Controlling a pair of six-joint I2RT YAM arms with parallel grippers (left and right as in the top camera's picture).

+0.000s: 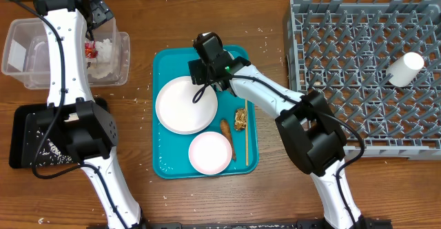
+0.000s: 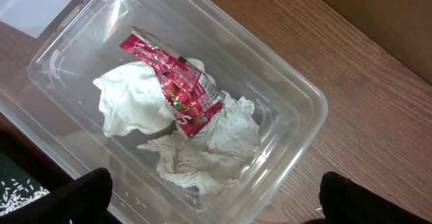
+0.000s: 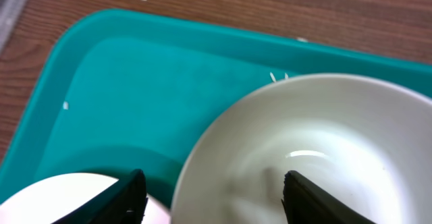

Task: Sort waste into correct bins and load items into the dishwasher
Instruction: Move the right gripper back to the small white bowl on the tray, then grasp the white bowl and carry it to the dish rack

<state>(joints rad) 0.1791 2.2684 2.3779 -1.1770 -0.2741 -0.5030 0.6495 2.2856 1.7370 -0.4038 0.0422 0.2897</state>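
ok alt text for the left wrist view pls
A clear plastic bin on a wooden table holds crumpled white paper napkins and a red snack wrapper. The left gripper shows two black fingertips at the bottom edge, spread wide apart.

**Waste and dishes on the table**

We note a red snack wrapper (image 2: 177,89) lying on crumpled white tissues (image 2: 202,146) inside the clear plastic bin (image 2: 270,82). The teal tray (image 1: 165,67) carries a large white plate (image 1: 185,105), a smaller white dish (image 1: 210,152), a brown food scrap (image 1: 226,127), crumbs (image 1: 240,118) and one chopstick (image 1: 247,134). A white cup (image 1: 404,69) lies on its side in the grey dishwasher rack (image 1: 344,43).
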